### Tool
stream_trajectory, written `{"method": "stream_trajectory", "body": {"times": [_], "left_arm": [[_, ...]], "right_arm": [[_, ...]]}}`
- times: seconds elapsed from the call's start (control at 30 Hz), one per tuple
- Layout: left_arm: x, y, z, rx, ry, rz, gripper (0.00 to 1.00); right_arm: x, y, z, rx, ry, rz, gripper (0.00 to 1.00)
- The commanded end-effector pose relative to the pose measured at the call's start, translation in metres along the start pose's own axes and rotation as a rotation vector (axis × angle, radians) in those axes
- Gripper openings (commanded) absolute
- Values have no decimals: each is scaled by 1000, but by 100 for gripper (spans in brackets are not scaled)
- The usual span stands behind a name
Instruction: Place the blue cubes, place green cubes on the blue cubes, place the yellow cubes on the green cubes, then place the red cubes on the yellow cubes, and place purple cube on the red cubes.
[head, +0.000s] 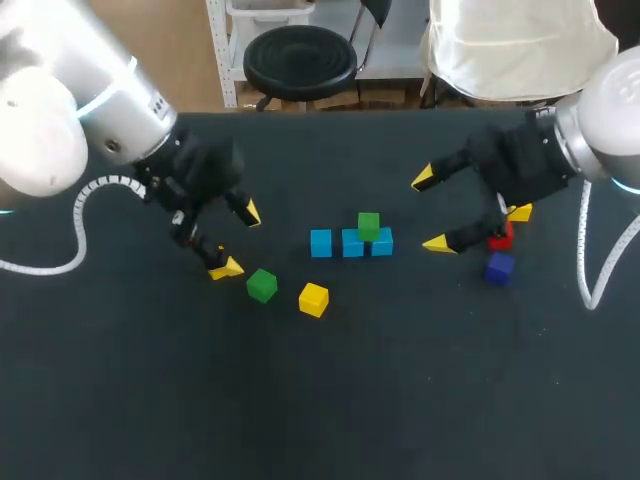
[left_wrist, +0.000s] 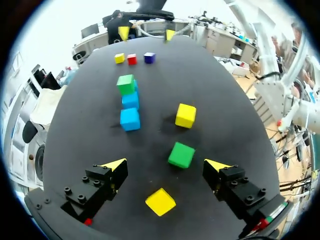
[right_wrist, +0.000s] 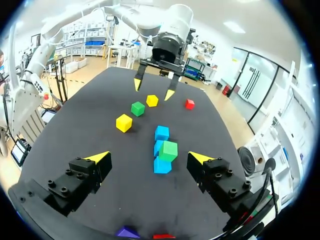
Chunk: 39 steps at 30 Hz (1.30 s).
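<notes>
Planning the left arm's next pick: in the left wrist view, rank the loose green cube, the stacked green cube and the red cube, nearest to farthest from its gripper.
1. Loose green cube, just ahead of the left gripper.
2. Stacked green cube, mid-table.
3. Red cube, far edge.

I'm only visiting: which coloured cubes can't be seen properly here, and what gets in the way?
Head view: the red cube and a yellow cube sit half hidden behind the right gripper.
Head view: another yellow cube, below the left gripper, is hard to tell from its yellow tips.
Right wrist view: the purple cube is cut off at the picture's edge.
</notes>
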<state>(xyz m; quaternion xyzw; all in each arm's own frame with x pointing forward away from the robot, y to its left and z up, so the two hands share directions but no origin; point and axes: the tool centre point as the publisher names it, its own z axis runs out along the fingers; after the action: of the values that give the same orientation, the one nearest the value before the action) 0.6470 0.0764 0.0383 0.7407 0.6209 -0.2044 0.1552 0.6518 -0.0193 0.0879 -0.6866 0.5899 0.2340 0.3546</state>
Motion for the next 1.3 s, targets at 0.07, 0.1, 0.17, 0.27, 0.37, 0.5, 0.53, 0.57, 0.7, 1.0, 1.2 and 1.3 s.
{"method": "stream_trajectory", "body": {"times": [0.07, 0.1, 0.17, 0.27, 0.37, 0.5, 0.53, 0.57, 0.7, 1.0, 1.2, 1.3], "left_arm": [[2, -1, -2, -1, 3, -2, 100], [2, -1, -2, -1, 3, -2, 100], [2, -1, -2, -1, 3, -2, 100], [2, -1, -2, -1, 3, -2, 100], [-2, -3, 1, 16, -35, 60, 100], [-9, -7, 16, 67, -13, 187, 100], [-9, -6, 17, 77, -16, 211, 100], [-9, -6, 19, 89, -20, 226, 100], [-4, 3, 22, 104, 0, 232, 100], [12, 7, 29, 120, -1, 230, 100], [20, -2, 34, 125, -20, 219, 100], [23, -6, 35, 125, -28, 212, 100]], "right_arm": [[0, 0, 0, 1, -3, -1, 100], [0, 0, 0, 1, -3, -1, 100], [0, 0, 0, 1, -3, -1, 100], [0, 0, 0, 1, -3, -1, 100], [0, 0, 0, 1, -3, -1, 100], [0, 0, 0, 1, -3, -1, 100], [0, 0, 0, 1, -3, -1, 100], [0, 0, 0, 1, -3, -1, 100], [0, 0, 0, 1, -3, -1, 100], [0, 0, 0, 1, -3, -1, 100], [0, 0, 0, 1, -3, -1, 100], [0, 0, 0, 1, -3, -1, 100]]}}
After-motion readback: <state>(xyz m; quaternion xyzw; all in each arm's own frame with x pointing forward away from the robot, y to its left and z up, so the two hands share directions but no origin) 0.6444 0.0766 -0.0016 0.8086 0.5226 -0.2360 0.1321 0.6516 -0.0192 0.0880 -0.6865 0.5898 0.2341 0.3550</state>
